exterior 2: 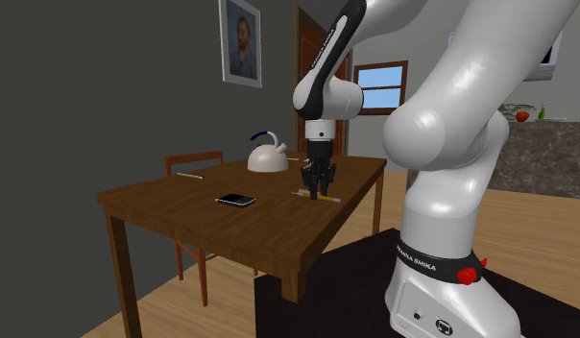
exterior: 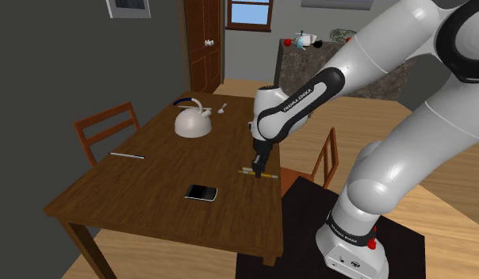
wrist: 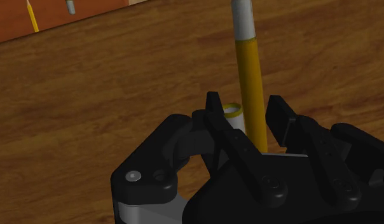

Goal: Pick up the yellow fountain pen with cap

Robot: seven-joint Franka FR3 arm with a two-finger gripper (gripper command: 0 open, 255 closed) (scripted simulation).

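Pen [wrist: 251, 79], with a yellow barrel and a pale grey-white far end, is lying flat on the bench [exterior: 143, 190], and the end effector [wrist: 246, 109] is pointing straight down over it. In the wrist view the two black fingers [wrist: 213, 107] are standing apart, one on each side of the barrel. One is sitting just beside the pen, while the other is leaving a gap in which a small yellow-rimmed ring [wrist: 232, 109] is showing against the barrel. The jaws are open and straddling the pen, not clasping it, and nothing is being held.

In the shoulder view the end effector [exterior: 258, 167] is reaching down close to the wood, with the pen [exterior: 259, 173] crossing under its tips near the bench edge facing the stand [exterior: 303, 208]. The second exterior view is showing the same: the end effector [exterior 2: 317, 188] is low over the pen [exterior 2: 317, 196], though I cannot tell whether the tips are touching the surface.

A dark phone [exterior: 201, 192] is lying flat nearby, toward the shoulder view's lower left of the pen. A white kettle [exterior: 192, 121] with a dark handle is standing well apart, toward the far end, and a spoon [exterior: 223, 108] is lying beyond it. A thin pale stick [exterior: 127, 155] is lying near the shoulder view's left edge of the bench, beside a chair [exterior: 107, 127]. The white arm [exterior: 309, 93] is bending down from the shoulder view's upper right.
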